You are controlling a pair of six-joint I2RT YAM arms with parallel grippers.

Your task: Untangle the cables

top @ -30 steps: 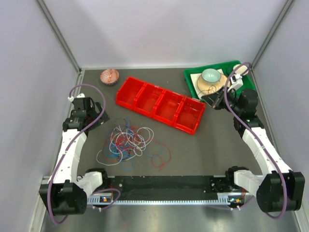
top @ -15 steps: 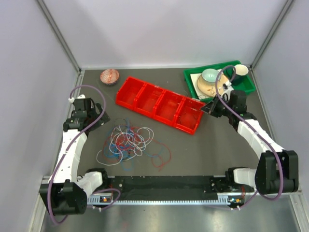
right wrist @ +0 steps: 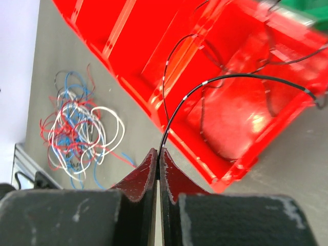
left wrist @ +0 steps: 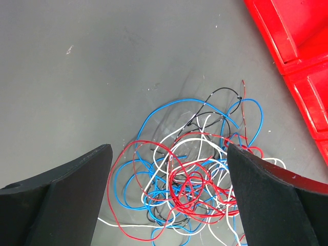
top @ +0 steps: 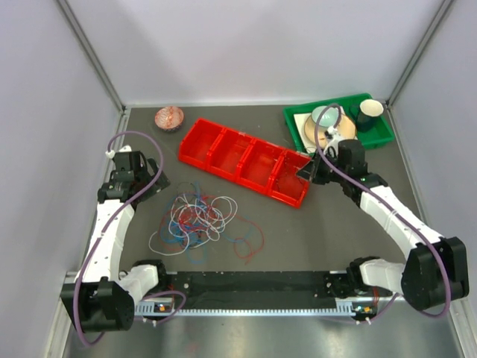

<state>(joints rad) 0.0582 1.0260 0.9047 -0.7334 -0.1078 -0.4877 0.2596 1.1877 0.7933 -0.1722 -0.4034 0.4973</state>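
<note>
The cables [top: 197, 220] lie in a loose red, white, blue and black tangle on the grey table, left of centre. My left gripper [top: 149, 186] hovers at the tangle's far-left side, open; in the left wrist view its fingers [left wrist: 77, 184] frame the cables [left wrist: 200, 174] with nothing between them. My right gripper [top: 305, 175] is over the right end of the red tray [top: 188, 145]. In the right wrist view it [right wrist: 158, 154] is shut on a thin black cable [right wrist: 205, 84], which arcs above the tray's end compartment [right wrist: 241, 102]. The tangle [right wrist: 77, 130] shows further off.
A green tray [top: 376, 134] at the back right holds a pale bowl [top: 325, 115], a plate and a dark cup [top: 369, 112]. A small reddish bowl [top: 169, 118] sits at the back left. Side walls close in. A black rail [top: 253, 287] runs along the near edge.
My right arm has swung left from the green tray to the red tray's right end, staying shut on the black cable. The left arm has not moved.
</note>
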